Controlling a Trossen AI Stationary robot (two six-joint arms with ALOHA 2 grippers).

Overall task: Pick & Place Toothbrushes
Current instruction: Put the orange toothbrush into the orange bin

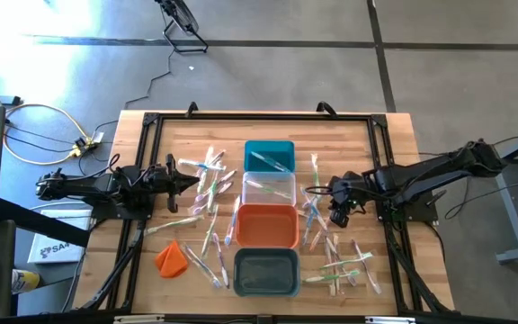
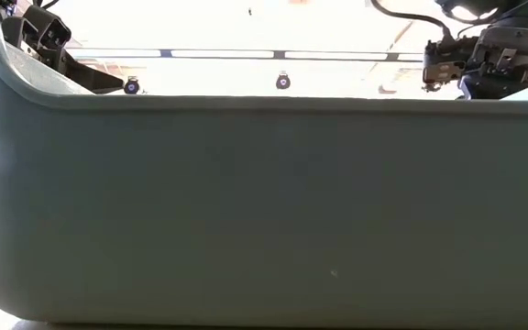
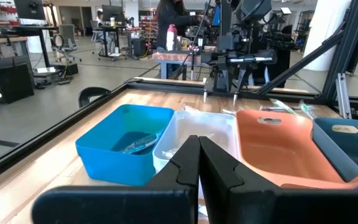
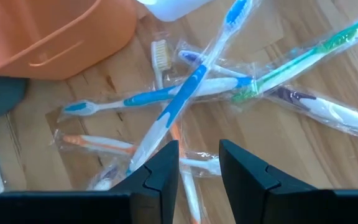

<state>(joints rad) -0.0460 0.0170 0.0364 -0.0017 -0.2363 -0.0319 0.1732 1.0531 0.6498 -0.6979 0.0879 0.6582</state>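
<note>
1. from above, four bins stand in a column down the middle of the table (image 1: pixel 394 135): teal bin (image 1: pixel 269 155), clear bin (image 1: pixel 269 188), orange bin (image 1: pixel 266 225), grey bin (image 1: pixel 266 271).
2. the toothbrushes (image 1: pixel 207 189) lie scattered on both sides of the bins; one shows inside the teal bin.
3. the left gripper (image 1: pixel 192 180) hovers left of the clear bin; its wrist view shows the fingers (image 3: pixel 188 165) pressed together, holding nothing.
4. the right gripper (image 1: pixel 332 203) sits over the right-hand pile; only its wrist view shows wrapped blue, green and orange brushes under its parted, empty fingers (image 4: pixel 163 163).
5. the low view is almost filled by the grey bin's wall.
6. an orange cloth lump (image 1: pixel 172 258) lies left of the grey bin.
</note>
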